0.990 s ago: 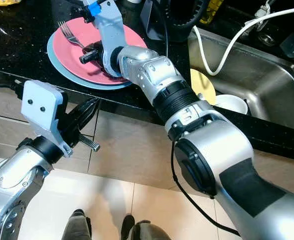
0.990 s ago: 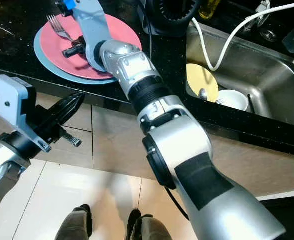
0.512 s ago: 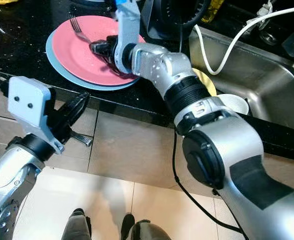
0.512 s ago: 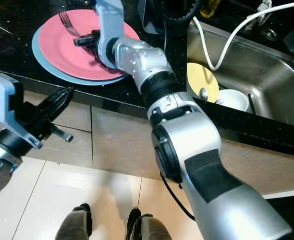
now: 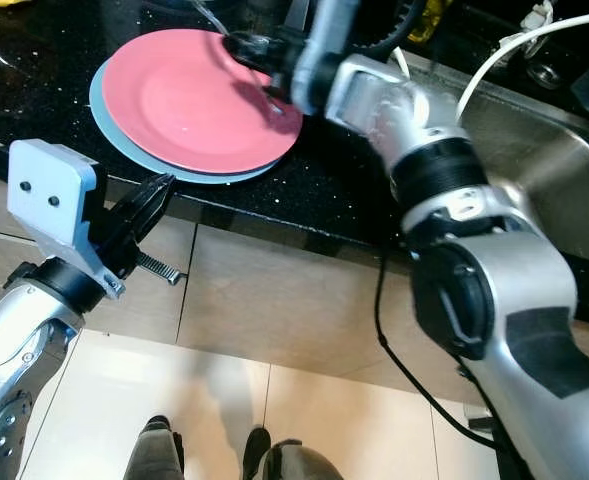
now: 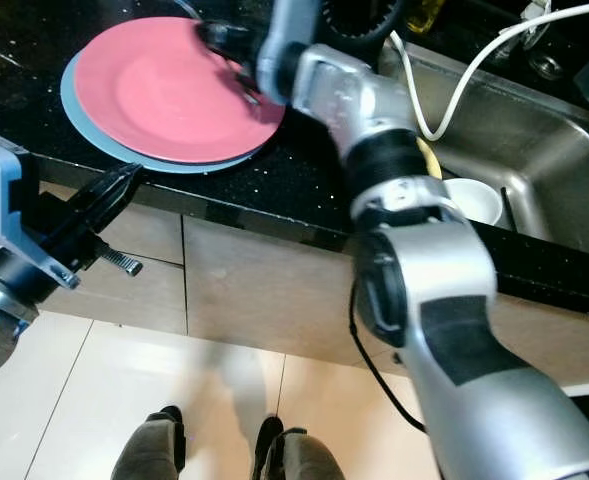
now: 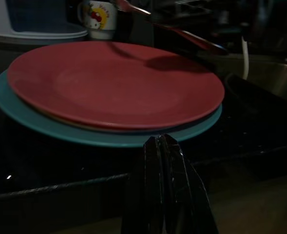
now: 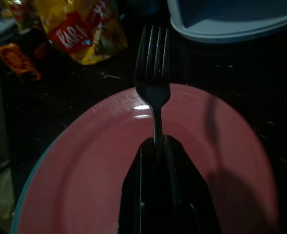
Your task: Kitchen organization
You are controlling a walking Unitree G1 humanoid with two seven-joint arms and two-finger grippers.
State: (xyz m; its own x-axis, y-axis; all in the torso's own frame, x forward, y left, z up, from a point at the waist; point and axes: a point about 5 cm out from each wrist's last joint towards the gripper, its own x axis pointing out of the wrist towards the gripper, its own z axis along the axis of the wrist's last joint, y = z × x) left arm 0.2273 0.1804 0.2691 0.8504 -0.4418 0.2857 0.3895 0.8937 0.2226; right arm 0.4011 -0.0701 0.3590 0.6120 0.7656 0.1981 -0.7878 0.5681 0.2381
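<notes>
Left eye view: I am watching the right gripper [image 5: 259, 45] hanging over the far rim of the pink plate [image 5: 189, 100], at about one o'clock on it, with the arm stretching across the black counter [image 5: 34, 90]. A second ago the fork was lying on the plate at ten o'clock; now the plate face is bare, so I am judging the fork lifted and ready to be carried off, probably toward the sink [image 5: 534, 140] at three o'clock. The pink plate is sitting on a blue plate [image 5: 109, 115], both close to the counter's front edge.

Right eye view: the left gripper [image 6: 124, 185] is idling below the counter edge at seven o'clock of the plates, fingers pressed together on nothing. A white cable [image 6: 454, 85] is crossing the sink rim, which I am counting as a snag risk on the way over. A white bowl [image 6: 469, 200] is already sitting in the basin.

Left wrist view: the closed black fingertips are pointing at the stacked plates; a mug [image 7: 100, 18] is standing beyond them.

Right wrist view: the fingers are pinching the handle of the fork [image 8: 153, 78], tines pointing away above the plate's far rim. A snack bag [image 8: 77, 27] and a blue tub [image 8: 231, 19] are crowding the room beyond.
</notes>
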